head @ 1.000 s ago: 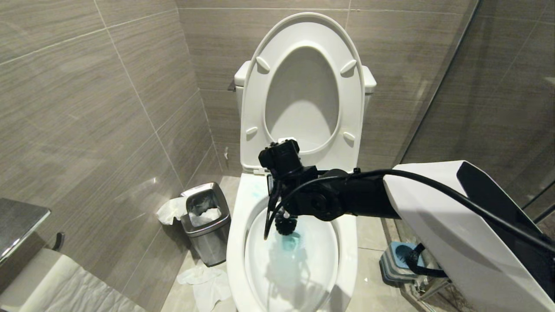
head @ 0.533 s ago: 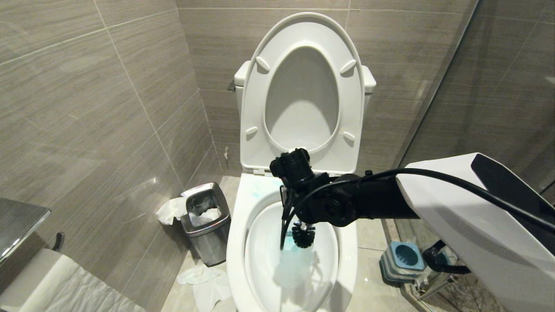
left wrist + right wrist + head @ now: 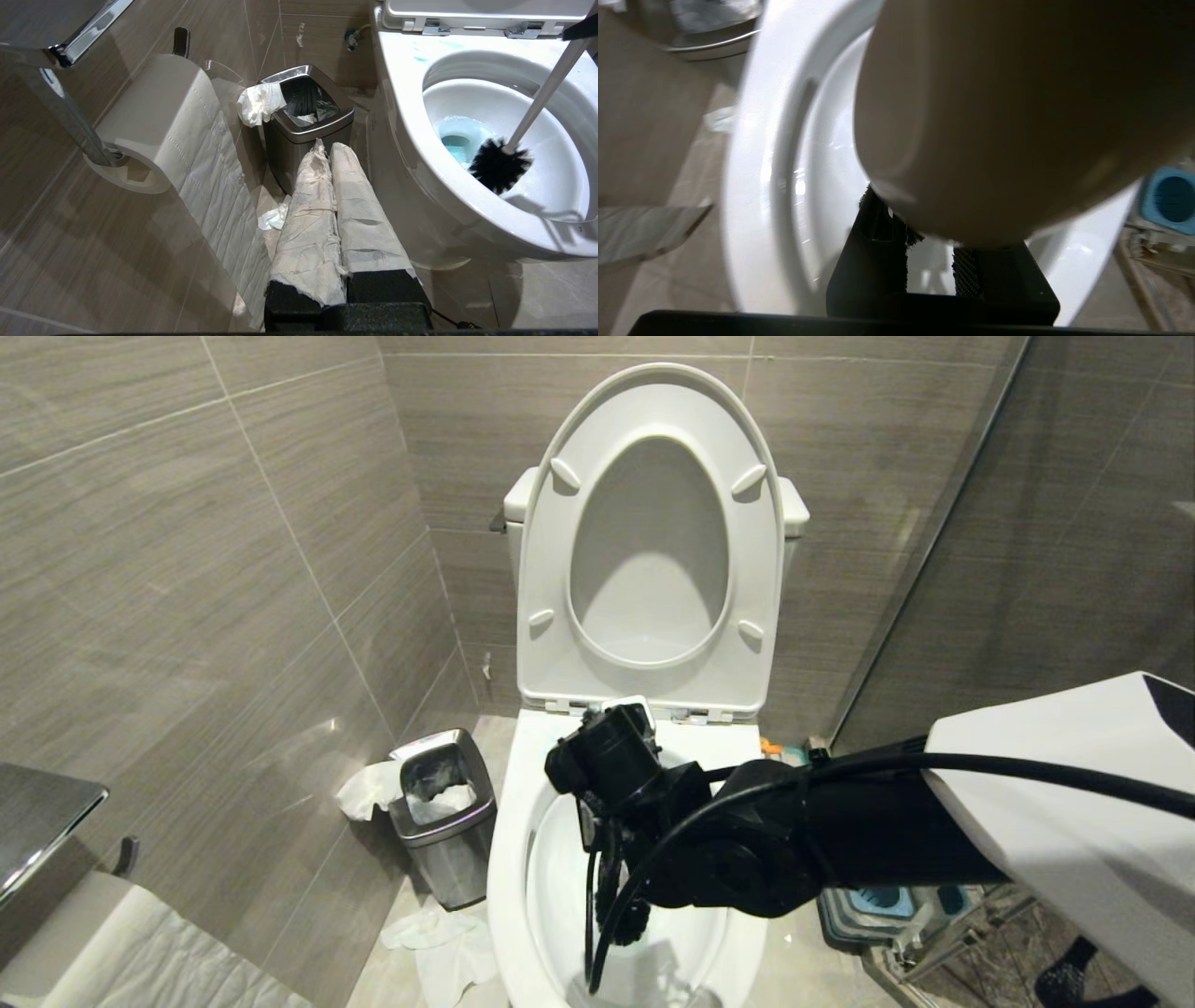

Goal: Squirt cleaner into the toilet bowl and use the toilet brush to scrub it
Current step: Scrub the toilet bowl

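Scrub step under way. Right gripper (image 3: 930,261) jaws clamped on toilet brush (image 3: 499,164) handle; bristle head inside toilet bowl (image 3: 411,154), beside teal cleaner (image 3: 455,140) pool. Keep bristles pressed on wall, sweep under rim, avoid splashing. Left gripper (image 3: 334,154) jaws together, parked near waste bin (image 3: 303,126).

brush head (image 3: 627,905) mostly hidden by arm | right tool (image 3: 930,261) fingertips behind handle

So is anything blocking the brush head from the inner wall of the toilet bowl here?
Nothing visible does. The right gripper holds the toilet brush by its handle, and the bristle head is already down inside the toilet bowl, beside the teal-tinted water. Seat and lid are up.
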Tool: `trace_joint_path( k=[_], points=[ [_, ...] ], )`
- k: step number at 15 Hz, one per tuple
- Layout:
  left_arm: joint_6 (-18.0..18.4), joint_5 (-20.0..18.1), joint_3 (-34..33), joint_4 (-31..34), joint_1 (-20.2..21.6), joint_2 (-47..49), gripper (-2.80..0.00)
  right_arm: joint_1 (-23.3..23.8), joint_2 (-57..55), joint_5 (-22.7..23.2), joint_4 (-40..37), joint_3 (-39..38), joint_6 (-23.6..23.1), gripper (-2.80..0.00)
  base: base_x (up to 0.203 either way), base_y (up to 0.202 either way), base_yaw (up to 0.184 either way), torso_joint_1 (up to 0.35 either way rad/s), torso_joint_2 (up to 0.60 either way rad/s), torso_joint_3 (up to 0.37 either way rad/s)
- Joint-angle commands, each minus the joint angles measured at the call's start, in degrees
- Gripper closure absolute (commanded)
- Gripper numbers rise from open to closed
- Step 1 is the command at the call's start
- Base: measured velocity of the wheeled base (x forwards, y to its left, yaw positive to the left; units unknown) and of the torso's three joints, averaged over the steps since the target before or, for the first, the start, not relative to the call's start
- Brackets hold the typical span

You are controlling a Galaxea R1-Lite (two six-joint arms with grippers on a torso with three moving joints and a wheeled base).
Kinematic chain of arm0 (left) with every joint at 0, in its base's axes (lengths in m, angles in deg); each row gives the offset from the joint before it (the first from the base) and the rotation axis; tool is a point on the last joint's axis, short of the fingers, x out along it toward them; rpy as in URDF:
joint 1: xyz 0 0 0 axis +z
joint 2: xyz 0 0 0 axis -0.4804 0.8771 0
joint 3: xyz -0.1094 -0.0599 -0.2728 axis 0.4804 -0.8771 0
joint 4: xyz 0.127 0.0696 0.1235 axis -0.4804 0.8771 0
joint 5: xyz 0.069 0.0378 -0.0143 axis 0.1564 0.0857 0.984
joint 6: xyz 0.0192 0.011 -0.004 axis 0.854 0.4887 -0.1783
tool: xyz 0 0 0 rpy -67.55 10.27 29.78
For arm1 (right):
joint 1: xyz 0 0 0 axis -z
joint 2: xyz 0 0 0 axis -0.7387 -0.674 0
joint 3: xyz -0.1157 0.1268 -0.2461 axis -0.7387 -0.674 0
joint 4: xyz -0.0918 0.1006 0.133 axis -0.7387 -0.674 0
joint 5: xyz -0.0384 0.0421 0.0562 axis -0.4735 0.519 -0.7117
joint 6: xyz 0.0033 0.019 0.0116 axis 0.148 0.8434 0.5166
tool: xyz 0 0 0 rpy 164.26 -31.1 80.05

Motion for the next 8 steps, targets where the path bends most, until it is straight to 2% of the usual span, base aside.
trace_joint_path(
  k=[1,5,8],
  points=[
    [0.0,0.0,-0.1,0.0,0.0,0.0,0.00,-2.9,-0.3,0.0,0.4,0.3,1.6,0.00,0.000,0.000,0.000,0.000,0.00,0.000],
    [0.0,0.0,-0.1,0.0,0.0,0.0,0.00,-2.9,-5.1,-0.3,0.7,8.0,2.4,0.00,0.000,0.000,0.000,0.000,0.00,0.000],
    [0.0,0.0,-0.1,0.0,0.0,0.0,0.00,-0.3,-8.9,-0.7,0.5,16.0,1.5,0.00,0.000,0.000,0.000,0.000,0.00,0.000]
  ],
)
